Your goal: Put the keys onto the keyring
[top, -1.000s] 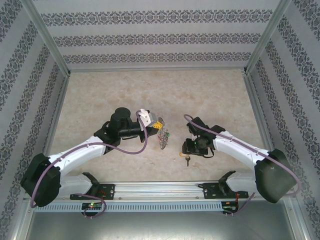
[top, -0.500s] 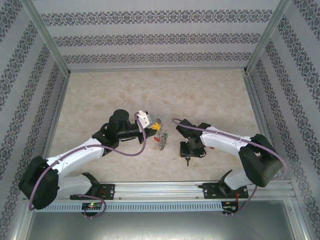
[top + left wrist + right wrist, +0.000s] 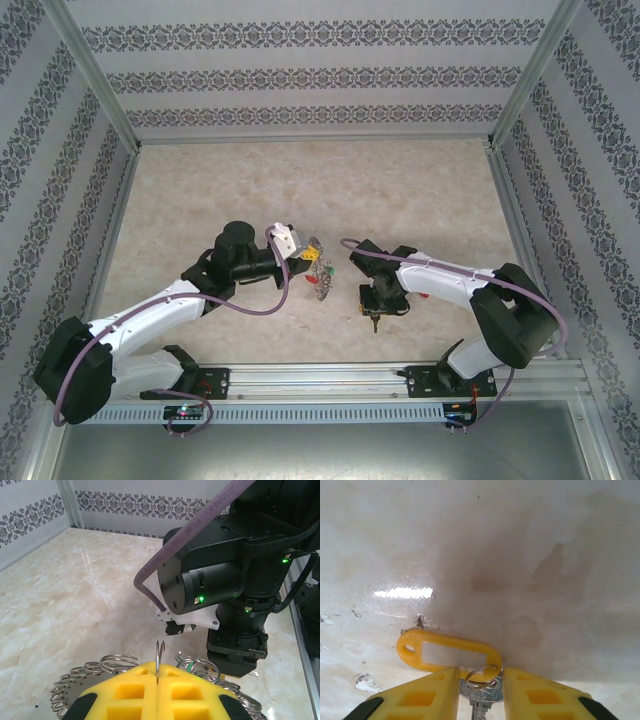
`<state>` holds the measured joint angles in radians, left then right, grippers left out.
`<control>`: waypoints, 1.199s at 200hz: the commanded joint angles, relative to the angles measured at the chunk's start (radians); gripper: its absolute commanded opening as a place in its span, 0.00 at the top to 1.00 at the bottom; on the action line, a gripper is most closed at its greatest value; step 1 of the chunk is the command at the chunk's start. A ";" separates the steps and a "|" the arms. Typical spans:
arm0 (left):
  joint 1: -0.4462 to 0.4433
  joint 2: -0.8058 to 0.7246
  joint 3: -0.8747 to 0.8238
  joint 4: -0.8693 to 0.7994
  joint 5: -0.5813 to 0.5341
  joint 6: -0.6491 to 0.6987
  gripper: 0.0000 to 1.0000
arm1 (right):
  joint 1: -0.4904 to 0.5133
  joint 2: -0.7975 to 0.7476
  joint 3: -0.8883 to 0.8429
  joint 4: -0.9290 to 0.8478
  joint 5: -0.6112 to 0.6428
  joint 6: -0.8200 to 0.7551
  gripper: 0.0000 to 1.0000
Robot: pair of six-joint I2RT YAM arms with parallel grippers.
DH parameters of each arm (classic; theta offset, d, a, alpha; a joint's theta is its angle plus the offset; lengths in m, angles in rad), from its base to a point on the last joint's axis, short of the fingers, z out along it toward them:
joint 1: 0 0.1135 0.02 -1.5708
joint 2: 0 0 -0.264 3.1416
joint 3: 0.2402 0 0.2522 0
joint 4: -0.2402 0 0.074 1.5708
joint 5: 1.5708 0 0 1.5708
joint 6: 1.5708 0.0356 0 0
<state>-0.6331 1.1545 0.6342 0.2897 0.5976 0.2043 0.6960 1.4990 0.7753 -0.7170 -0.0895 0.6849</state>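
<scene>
From above, the keyring point(image 3: 322, 282) sits just left of the tabletop's point(image 3: 200, 190) middle. Its fringed hoop reaches from the left jaws toward the near edge. Well apart on its right, a key point(image 3: 374, 322) lies under the right jaws, its long axis running near to far.

At the left wrist, the yellow pads point(image 3: 125, 700) are pressed together with a thin wire loop of the keyring nipped upright in their seam. Links fan out on both sides.

At the right wrist, the key's silver head point(image 3: 481, 692) lies between narrowly parted pads point(image 3: 427, 697). I cannot tell whether they pinch it. Its yellow tag point(image 3: 450, 655) lies flat and crosswise just beyond the tips, eyelet to the left.
</scene>
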 commanded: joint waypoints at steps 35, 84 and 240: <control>0.012 -0.010 0.006 0.039 0.013 0.005 1.00 | -0.092 -0.077 -0.068 0.060 -0.067 -0.004 0.79; 0.012 0.011 0.026 0.031 0.024 0.013 1.00 | -0.194 -0.105 -0.097 0.073 -0.143 -0.065 0.80; 0.011 0.045 0.053 0.016 0.044 0.015 1.00 | -0.262 -0.167 -0.137 0.081 -0.171 -0.089 0.71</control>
<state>-0.6327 1.1969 0.6456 0.2893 0.6098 0.2047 0.4465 1.3415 0.6514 -0.6388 -0.2302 0.6140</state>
